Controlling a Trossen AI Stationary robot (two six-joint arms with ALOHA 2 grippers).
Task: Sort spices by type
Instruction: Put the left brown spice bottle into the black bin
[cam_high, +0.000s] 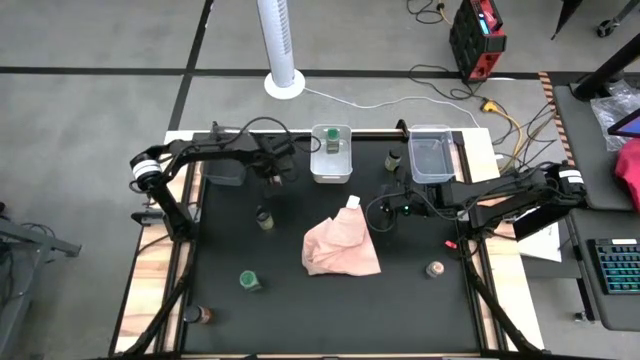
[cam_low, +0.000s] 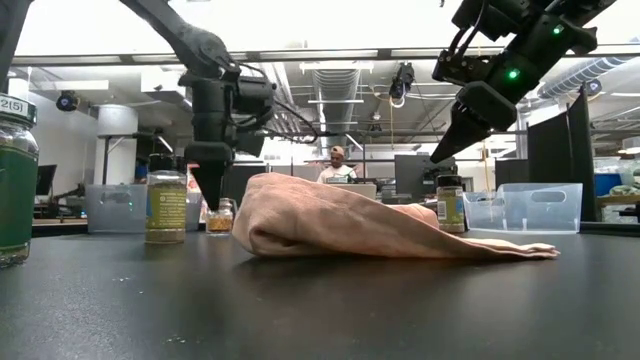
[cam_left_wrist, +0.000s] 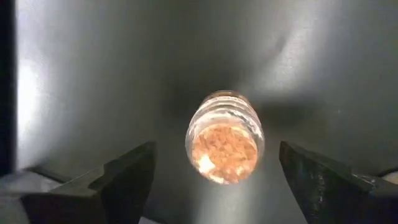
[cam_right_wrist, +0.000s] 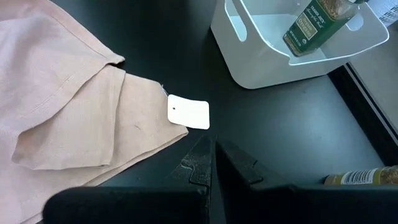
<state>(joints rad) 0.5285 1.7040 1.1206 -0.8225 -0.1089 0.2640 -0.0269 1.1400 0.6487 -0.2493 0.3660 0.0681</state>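
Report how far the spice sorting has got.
Done: one green-lidded jar stands in the middle bin. In hand: the left gripper hangs open over a tan jar. Left: at least five loose jars, such as one on the mat. The right gripper is shut, holding nothing.

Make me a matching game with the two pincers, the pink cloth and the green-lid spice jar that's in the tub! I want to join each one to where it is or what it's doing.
Things:
1. left pincer
2. right pincer
3. pink cloth
4. green-lidded jar

Places or states:
A. inside the middle bin
B. shut, close to the cloth's white tag
C. open, right over a small jar
D. crumpled in the middle of the black table

Pairs: 1-C, 2-B, 3-D, 4-A
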